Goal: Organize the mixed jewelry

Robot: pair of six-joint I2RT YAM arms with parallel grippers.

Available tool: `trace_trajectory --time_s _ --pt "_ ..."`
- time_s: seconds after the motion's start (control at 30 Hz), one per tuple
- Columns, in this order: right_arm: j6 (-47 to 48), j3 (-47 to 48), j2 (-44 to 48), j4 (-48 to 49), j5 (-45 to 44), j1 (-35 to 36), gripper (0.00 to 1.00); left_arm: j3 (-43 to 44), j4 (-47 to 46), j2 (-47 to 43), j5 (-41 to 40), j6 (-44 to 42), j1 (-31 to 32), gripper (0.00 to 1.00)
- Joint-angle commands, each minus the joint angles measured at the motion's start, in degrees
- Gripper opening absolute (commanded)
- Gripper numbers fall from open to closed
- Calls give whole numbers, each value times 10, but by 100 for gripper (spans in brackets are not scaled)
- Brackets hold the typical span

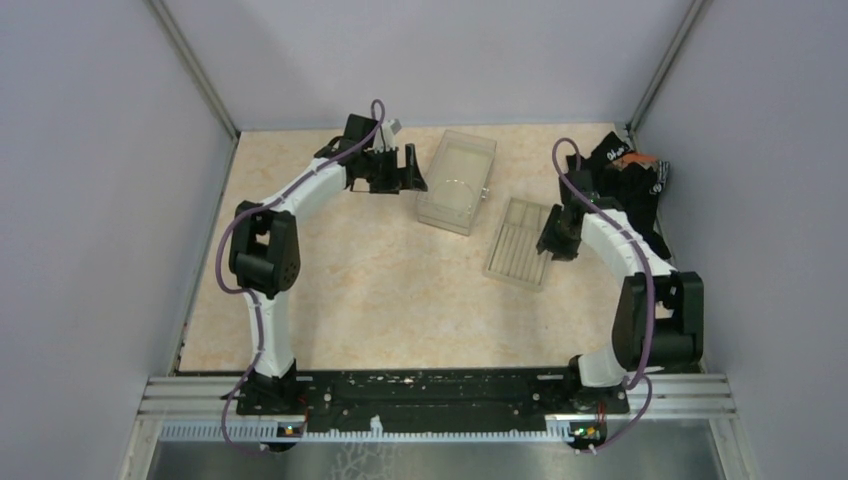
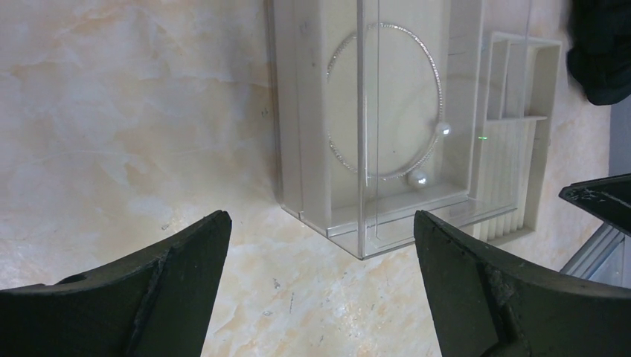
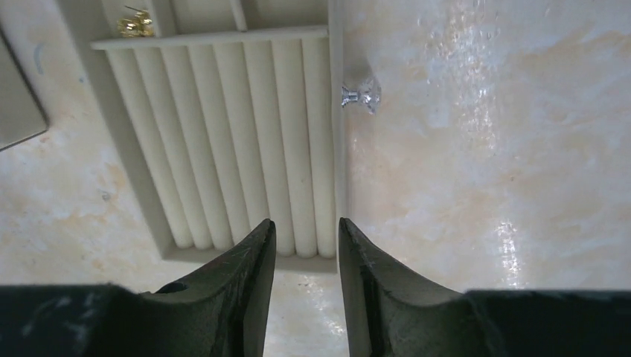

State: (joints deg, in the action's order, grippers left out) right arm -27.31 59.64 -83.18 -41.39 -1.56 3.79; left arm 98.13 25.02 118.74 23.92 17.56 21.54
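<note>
A thin silvery loop (image 2: 385, 100) with two pearl beads lies flat inside a clear plastic box (image 1: 457, 182). My left gripper (image 2: 321, 217) hangs wide open just short of the box's near corner, with only table between its fingers. To the right lies a beige ridged tray (image 3: 245, 134) with a small gold piece (image 3: 135, 24) in one of its far compartments. A tiny clear crystal knob is fixed to the tray's right wall. My right gripper (image 3: 306, 227) hovers over the tray's near edge, its jaws a little apart and holding nothing.
A black cloth heap (image 1: 630, 180) lies at the back right, behind the right arm. The clear box and the beige tray (image 1: 520, 243) sit side by side mid-table. Grey walls enclose the table on three sides.
</note>
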Motion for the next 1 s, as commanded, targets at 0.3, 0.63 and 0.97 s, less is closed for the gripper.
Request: trace_trajectory --time_s 0.3,0.63,0.97 --pt "-45 -22 -74 83 -42 2 25 -26 -36 -32 -12 10 3 99" --pt "-26 -22 -86 84 -54 2 24 -45 -36 -48 -18 11 3 99" --pt "-9 -40 -96 102 -51 2 12 -46 -37 -46 -13 16 4 99"
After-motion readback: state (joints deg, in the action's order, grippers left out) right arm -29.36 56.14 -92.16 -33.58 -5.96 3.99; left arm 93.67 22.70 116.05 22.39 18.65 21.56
